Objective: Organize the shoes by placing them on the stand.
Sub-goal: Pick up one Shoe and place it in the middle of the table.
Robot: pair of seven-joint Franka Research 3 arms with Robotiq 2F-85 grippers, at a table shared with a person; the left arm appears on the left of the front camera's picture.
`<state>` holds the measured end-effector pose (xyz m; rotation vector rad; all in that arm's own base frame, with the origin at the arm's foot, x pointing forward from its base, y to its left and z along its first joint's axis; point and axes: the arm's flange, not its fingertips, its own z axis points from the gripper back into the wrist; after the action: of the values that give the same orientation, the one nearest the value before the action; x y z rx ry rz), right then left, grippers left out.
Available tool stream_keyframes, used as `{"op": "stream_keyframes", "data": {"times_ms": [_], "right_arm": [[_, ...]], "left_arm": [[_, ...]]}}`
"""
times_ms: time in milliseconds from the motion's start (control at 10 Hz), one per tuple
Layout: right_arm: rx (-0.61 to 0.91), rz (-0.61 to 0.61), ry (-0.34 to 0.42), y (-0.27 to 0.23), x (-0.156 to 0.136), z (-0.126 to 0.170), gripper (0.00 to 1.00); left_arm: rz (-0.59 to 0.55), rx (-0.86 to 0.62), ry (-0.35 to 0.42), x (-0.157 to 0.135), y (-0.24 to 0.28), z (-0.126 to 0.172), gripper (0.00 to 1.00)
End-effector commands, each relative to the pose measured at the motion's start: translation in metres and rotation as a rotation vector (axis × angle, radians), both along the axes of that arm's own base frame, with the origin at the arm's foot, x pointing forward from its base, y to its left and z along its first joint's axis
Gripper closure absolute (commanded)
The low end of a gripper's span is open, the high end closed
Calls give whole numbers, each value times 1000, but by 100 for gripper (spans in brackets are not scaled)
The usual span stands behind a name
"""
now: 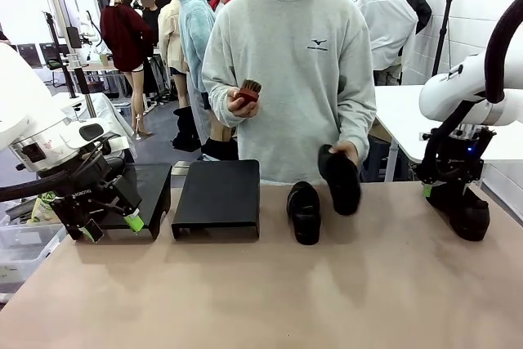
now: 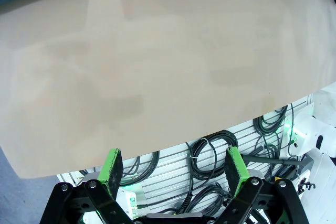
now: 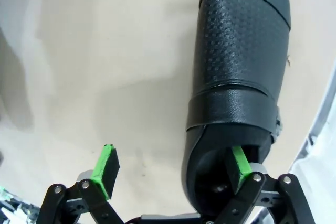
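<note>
The black stand (image 1: pixel 216 198) sits at the table's far left-centre. One black shoe (image 1: pixel 305 212) rests on the table right of it. The person's hand tilts a second shoe (image 1: pixel 341 179) up beside it. A third shoe (image 1: pixel 469 215) lies far right. My right gripper (image 1: pixel 445 192) is down on it, open. In the right wrist view that gripper (image 3: pixel 173 167) straddles the side wall of the shoe (image 3: pixel 241 66), with one finger (image 3: pixel 240 162) inside the opening. My left gripper (image 1: pixel 110 228) hangs open and empty left of the stand, also seen as the left gripper (image 2: pixel 174 169). A fourth shoe is out of view.
A second low black platform (image 1: pixel 154 192) stands left of the stand, just behind my left gripper. The person's other hand holds a small brush (image 1: pixel 249 91) at chest height. The tan table (image 1: pixel 261 292) has open room in front. Cables (image 2: pixel 210 153) hang below the near edge.
</note>
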<state>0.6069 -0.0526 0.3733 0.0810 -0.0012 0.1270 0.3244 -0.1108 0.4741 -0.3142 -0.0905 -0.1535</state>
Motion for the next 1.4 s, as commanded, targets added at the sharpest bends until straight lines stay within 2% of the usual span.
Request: {"op": "stream_keyframes", "data": {"times_ms": [0, 200, 600, 800, 1300], "right_arm": [[-59, -18, -16, 17, -13, 11, 0], [-56, -20, -8, 28, -21, 16, 0], [-35, -47, 72, 17, -13, -2, 0], [-42, -53, 40, 11, -12, 1, 0], [-28, -77, 74, 3, -6, -10, 0]], "left_arm": [[4, 2, 0, 0, 1, 1, 0], [4, 2, 0, 0, 1, 1, 0], [4, 2, 0, 0, 1, 1, 0], [4, 2, 0, 0, 1, 1, 0], [4, 2, 0, 0, 1, 1, 0]]}}
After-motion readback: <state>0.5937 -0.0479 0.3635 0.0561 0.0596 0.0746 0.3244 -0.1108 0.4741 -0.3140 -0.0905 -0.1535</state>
